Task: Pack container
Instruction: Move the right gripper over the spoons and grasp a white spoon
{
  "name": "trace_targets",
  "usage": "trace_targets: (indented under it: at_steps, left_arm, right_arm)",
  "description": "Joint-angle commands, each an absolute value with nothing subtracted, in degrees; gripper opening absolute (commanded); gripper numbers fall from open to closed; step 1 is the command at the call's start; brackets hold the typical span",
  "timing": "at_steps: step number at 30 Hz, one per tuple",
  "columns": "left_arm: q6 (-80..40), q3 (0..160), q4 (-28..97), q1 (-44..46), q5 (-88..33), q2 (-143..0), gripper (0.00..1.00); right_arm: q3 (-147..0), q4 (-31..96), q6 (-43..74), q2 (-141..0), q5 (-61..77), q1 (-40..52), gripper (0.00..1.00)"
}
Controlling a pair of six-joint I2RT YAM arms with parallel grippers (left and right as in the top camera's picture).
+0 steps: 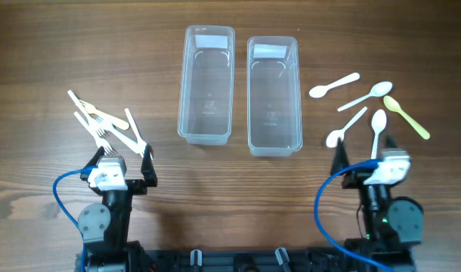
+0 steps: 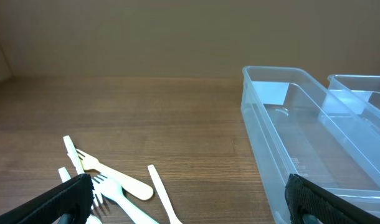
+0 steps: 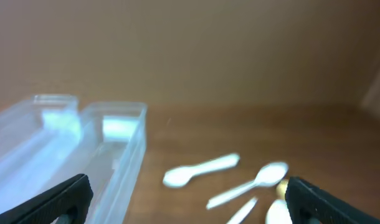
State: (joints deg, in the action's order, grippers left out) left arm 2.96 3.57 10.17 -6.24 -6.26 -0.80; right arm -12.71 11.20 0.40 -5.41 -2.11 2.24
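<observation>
Two clear, empty plastic containers stand side by side at the table's middle, the left one [image 1: 207,91] and the right one [image 1: 274,98]. Several white and cream forks [image 1: 102,125] lie in a heap at the left. Several white spoons [image 1: 364,102] and one yellow spoon [image 1: 406,117] lie scattered at the right. My left gripper [image 1: 125,157] stands open just in front of the forks [image 2: 109,183], with the left container [image 2: 302,143] by its right finger. My right gripper [image 1: 364,151] stands open in front of the spoons [image 3: 201,170], nothing between its fingers.
Both arm bases sit at the table's front edge, each with a blue cable [image 1: 60,193]. The wood table [image 1: 34,60] runs bare at the far left and far right. The right container's wall [image 3: 124,162] lies left of my right gripper.
</observation>
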Motion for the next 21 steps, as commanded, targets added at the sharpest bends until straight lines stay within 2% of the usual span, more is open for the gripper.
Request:
trace_targets:
  at_steps: [1,5,8,13,15,19,21]
  left_arm:
    - [4.1,2.9,9.8,-5.9,-6.4,-0.4,1.00]
    - [4.1,2.9,9.8,-5.9,-6.4,-0.4,1.00]
    - [4.1,2.9,9.8,-5.9,-6.3,-0.4,1.00]
    - [4.1,2.9,9.8,-5.9,-6.4,-0.4,1.00]
    - [4.1,2.9,9.8,-5.9,-6.4,-0.4,1.00]
    - [4.1,2.9,9.8,-5.9,-6.4,-0.4,1.00]
    - [4.1,2.9,9.8,-5.9,-6.3,-0.4,1.00]
  right_arm:
    - [-29.2,18.5,3.2,-16.8,-11.0,2.4,1.00]
    - [-51.4,30.7,4.7,-39.8,-13.1,2.4,1.00]
    - [-59.4,35.0,4.7,-52.9,-10.0,2.4,1.00]
    - [-59.7,34.1,17.8,-63.5,-7.0,2.4,1.00]
    - [-59.7,33.4,18.4,-65.2,-7.0,2.4,1.00]
    - [-59.6,38.2,43.7,-71.2,-16.1,2.4,0.91]
    - [-59.5,39.5,45.1,-75.5,-18.8,2.4,0.85]
